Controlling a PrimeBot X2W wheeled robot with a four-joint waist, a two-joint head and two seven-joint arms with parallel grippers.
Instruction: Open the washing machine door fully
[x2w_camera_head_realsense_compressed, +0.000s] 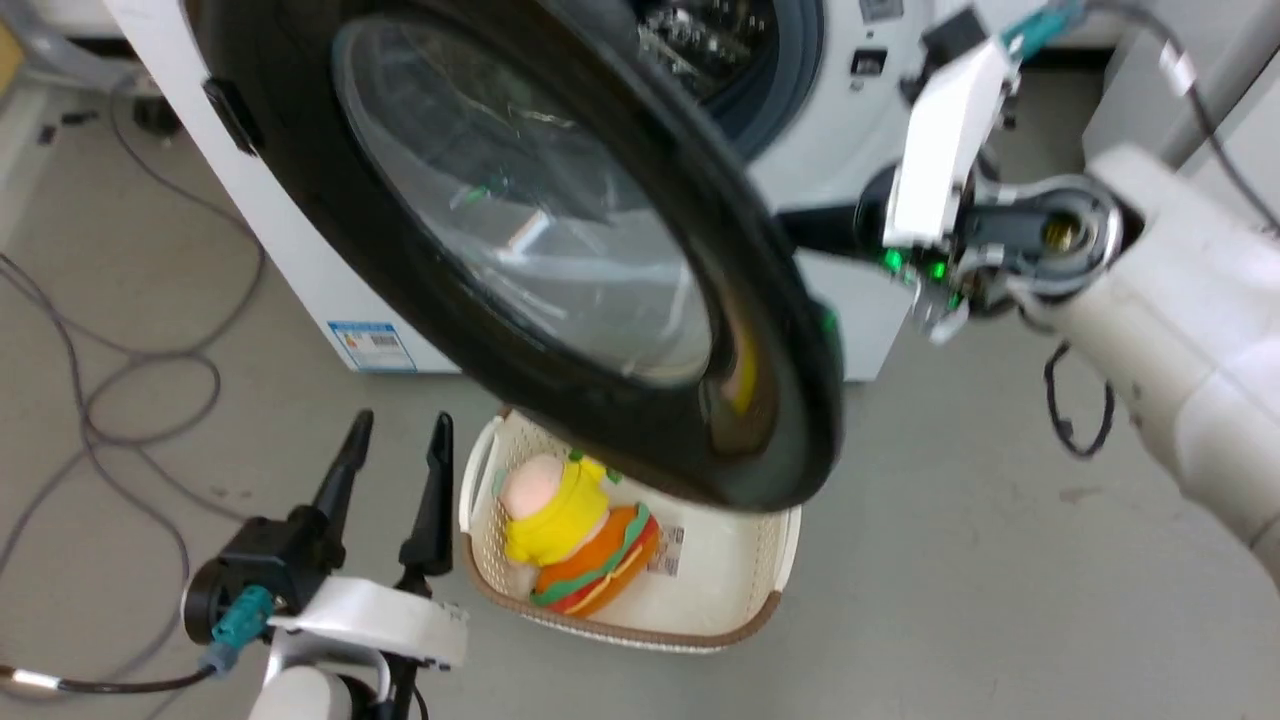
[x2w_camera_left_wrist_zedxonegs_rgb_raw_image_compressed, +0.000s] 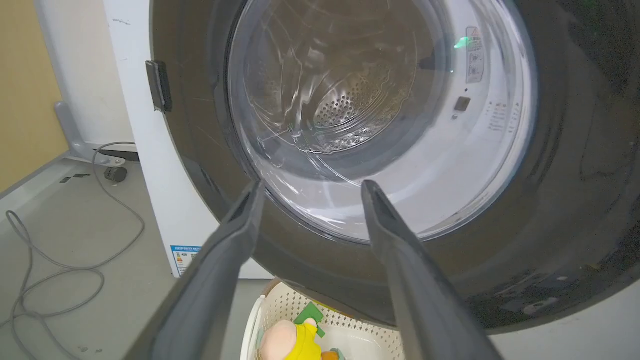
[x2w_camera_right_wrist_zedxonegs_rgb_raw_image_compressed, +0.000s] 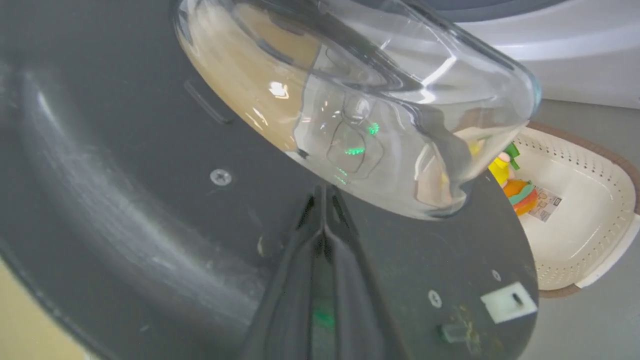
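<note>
The washing machine door (x2w_camera_head_realsense_compressed: 560, 250), round with a wide glossy black rim and a clear bulging glass centre, stands swung out from the white machine (x2w_camera_head_realsense_compressed: 300, 250), hinged at its left. My right gripper (x2w_camera_right_wrist_zedxonegs_rgb_raw_image_compressed: 324, 192) is shut, its tips pressed against the door's black inner face (x2w_camera_right_wrist_zedxonegs_rgb_raw_image_compressed: 150, 200) just under the glass bowl (x2w_camera_right_wrist_zedxonegs_rgb_raw_image_compressed: 360, 100); the head view hides those fingers behind the door rim, with the wrist (x2w_camera_head_realsense_compressed: 960, 240) to its right. Lower left, my left gripper (x2w_camera_head_realsense_compressed: 398, 432) stands open and holds nothing, pointing at the door's outer face (x2w_camera_left_wrist_zedxonegs_rgb_raw_image_compressed: 380, 125).
A white laundry basket (x2w_camera_head_realsense_compressed: 730, 590) with a yellow and orange plush toy (x2w_camera_head_realsense_compressed: 570, 530) sits on the floor under the door. Grey cables (x2w_camera_head_realsense_compressed: 110, 400) loop over the floor at left. The steel drum (x2w_camera_head_realsense_compressed: 700, 40) shows behind the door.
</note>
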